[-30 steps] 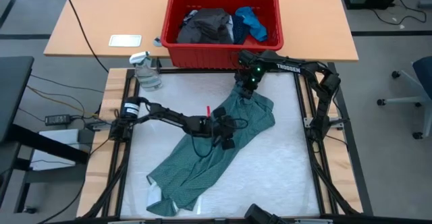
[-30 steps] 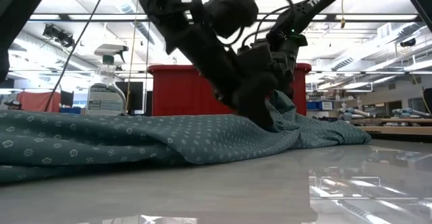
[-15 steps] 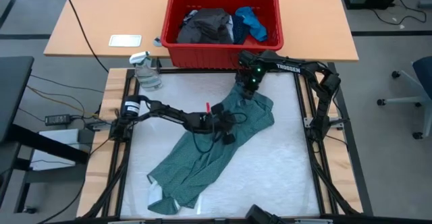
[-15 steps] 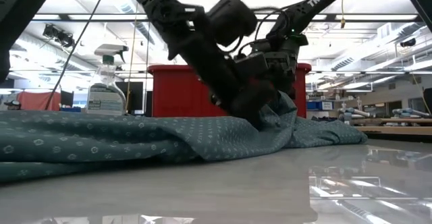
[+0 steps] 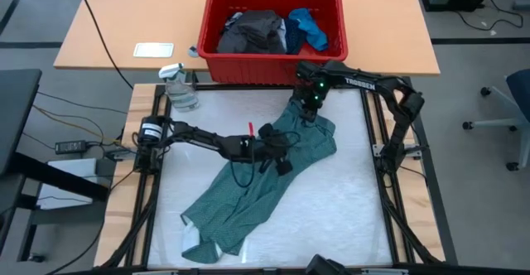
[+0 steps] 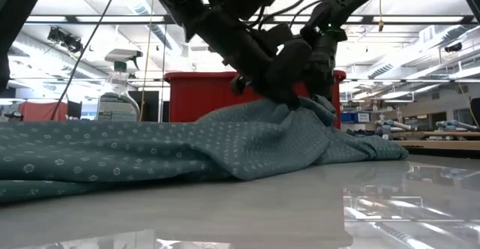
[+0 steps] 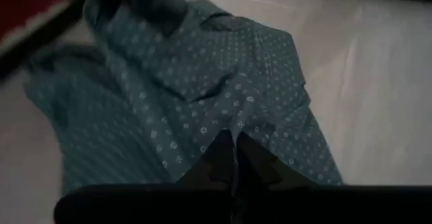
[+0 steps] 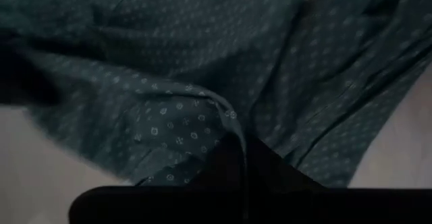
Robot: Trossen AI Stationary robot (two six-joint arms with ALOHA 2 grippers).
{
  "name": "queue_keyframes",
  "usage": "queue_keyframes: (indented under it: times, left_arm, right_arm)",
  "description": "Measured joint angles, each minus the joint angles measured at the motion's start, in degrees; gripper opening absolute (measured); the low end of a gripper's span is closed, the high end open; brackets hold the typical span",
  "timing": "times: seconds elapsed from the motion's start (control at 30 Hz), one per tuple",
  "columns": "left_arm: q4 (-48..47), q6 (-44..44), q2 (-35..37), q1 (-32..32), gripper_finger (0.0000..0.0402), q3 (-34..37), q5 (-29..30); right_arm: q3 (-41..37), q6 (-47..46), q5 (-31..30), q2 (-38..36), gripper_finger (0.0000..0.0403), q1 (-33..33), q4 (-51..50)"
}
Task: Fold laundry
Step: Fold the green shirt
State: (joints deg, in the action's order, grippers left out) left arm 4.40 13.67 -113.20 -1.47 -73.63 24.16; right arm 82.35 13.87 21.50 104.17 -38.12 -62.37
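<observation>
A large teal-green dotted shirt (image 5: 248, 192) lies slantwise on the white table, from its near-left end (image 5: 199, 238) to the far right. My left gripper (image 5: 283, 161) is shut on the shirt's middle part. My right gripper (image 5: 310, 116) is shut on the shirt's far end, close to the red bin. In the low view the cloth rises into a ridge (image 6: 277, 114) under both grippers. A dark grey piece (image 5: 252, 33) and a bright blue piece (image 5: 308, 26) lie in the bin. My left gripper pinches a raised fold of the shirt (image 7: 233, 133) between its two fingers, coming slanting down from the table's left. The cloth there is lifted off the table and slopes down from the fingers; the shirt's near-left part stays flat on the table. My right gripper pinches a fold of the shirt's far end (image 8: 226, 116) between its fingers, pointing steeply down from above. The cloth at the fingers is raised a little and slack; the part around it rests on the table.
The red bin (image 5: 273, 68) stands on the wooden table just beyond the far edge. A clear spray bottle (image 5: 180, 89) stands at the far left corner. A flat white object (image 5: 153, 50) lies left of the bin. Bare white table shows at the near right (image 5: 331, 217).
My left gripper has shut on the shirt's middle and risen, rolling a little. The cloth under it has been drawn up from a low heap into a higher ridge, while the near-left part has stayed flat on the table.
</observation>
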Motion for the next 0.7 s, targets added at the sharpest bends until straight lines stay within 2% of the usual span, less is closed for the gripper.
queue_keyframes:
  times: [0.17,0.4,0.57,0.7]
  left_arm:
    - [0.55,7.68,-1.93,-1.45,0.0010,0.03,-0.23]
    - [0.61,7.95,-2.00,-3.03,0.0020,0.01,-0.25]
    - [0.43,5.78,-2.00,-2.33,0.0082,0.01,-0.25]
    - [1.22,4.93,-2.00,-2.07,0.0144,0.01,-0.46]
  right_arm:
    - [-4.58,1.49,1.06,-0.12,0.0002,0.02,-0.21]
    - [-14.28,-1.41,1.31,-0.05,0.0002,0.08,13.79]
    - [-17.16,-4.69,1.52,-0.05,0.0003,0.06,20.33]
    - [-17.68,-5.14,2.10,-0.03,0.0003,0.06,21.41]
